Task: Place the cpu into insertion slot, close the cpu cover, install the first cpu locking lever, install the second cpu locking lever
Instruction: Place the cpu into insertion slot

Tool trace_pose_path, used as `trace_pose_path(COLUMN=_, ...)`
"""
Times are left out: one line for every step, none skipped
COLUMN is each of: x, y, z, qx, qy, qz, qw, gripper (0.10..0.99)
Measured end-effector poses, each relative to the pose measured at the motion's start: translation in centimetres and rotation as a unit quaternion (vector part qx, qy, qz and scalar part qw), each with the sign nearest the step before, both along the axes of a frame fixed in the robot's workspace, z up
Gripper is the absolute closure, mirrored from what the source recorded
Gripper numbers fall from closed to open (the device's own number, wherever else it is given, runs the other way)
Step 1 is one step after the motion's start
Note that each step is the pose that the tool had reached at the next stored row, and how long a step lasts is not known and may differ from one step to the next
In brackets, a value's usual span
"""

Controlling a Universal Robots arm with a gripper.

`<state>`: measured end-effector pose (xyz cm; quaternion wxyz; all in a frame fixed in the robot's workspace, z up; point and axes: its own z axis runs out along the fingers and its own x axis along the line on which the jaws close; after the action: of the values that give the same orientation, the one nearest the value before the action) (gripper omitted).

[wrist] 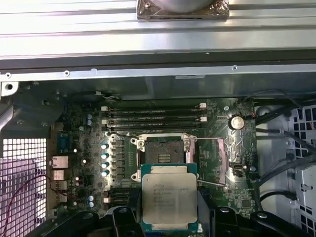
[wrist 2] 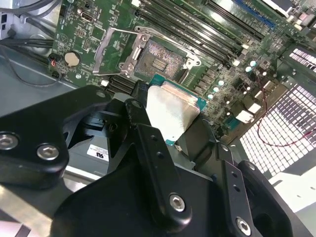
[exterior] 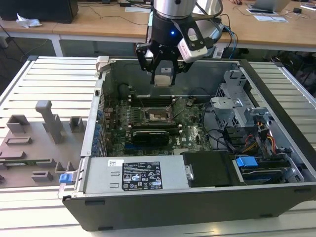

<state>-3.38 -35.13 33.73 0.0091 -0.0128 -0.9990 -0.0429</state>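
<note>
Pinching the cpu by two opposite edges, metal top turned up toward the first wrist view, with the end effector pressed together on it and on nothing else. Hanging in the air over the open computer case, above the green motherboard, apart from the insertion slot and not yet in it. Lying bare near the middle of the motherboard, contact field exposed, with the cpu cover apparently swung up along one side, though hard to make out for certain.

Risking, as a judgement:
- bent contacts from a tilted or off-centre descent
- a chip turned the wrong way against the slot's keying
- a slip out of so narrow an edge grip, dropping the chip onto the board
- a knock against the raised cover on the way down
</note>
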Motion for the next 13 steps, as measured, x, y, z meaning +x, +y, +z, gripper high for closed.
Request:
trace_pose_path(x=0.0, y=0.0, z=-0.07, qx=0.0, qy=0.0, qz=0.0, qw=1.0, gripper=0.541)
trace_pose_path(x=0.0, y=0.0, z=-0.16, qx=0.0, qy=0.0, qz=0.0, qw=1.0, gripper=0.541)
trace_pose_path(x=0.0, y=0.0, z=-0.22, qx=0.0, qy=0.0, qz=0.0, qw=1.0, gripper=0.541)
trace_pose_path(x=0.0, y=0.0, z=-0.31, qx=-0.0001, qy=0.0, qz=0.0, qw=1.0, gripper=0.541)
trace_pose_path(x=0.0, y=0.0, z=-0.38, qx=-0.0001, qy=0.0, qz=0.0, qw=1.0, gripper=0.541)
trace_pose_path(x=0.0, y=0.0, z=-0.49, qx=0.0, qy=0.0, qz=0.0, qw=1.0, gripper=0.541)
trace_pose_path(x=0.0, y=0.0, z=-0.56, qx=-0.0001, qy=0.0, qz=0.0, qw=1.0, gripper=0.541)
trace_pose_path(x=0.0, y=0.0, z=-0.64, qx=-0.0002, qy=0.0, qz=0.0, qw=1.0, gripper=0.541)
trace_pose_path(x=0.0, y=0.0, z=-0.73, qx=-0.0003, qy=0.0, qz=0.0, qw=1.0, gripper=0.541)
trace_pose_path(x=0.0, y=0.0, z=-0.79, qx=-0.0003, qy=0.0, qz=0.0, qw=1.0, gripper=0.541)
trace_pose_path(x=0.0, y=0.0, z=-0.87, qx=-0.0004, qy=0.0, qz=0.0, qw=1.0, gripper=0.541)
trace_pose_path(x=0.0, y=0.0, z=-0.94, qx=-0.0004, qy=0.0, qz=0.0, qw=1.0, gripper=0.541)
trace_pose_path(x=0.0, y=0.0, z=-1.03, qx=-0.0005, qy=0.0, qz=0.0, qw=1.0, gripper=0.541)
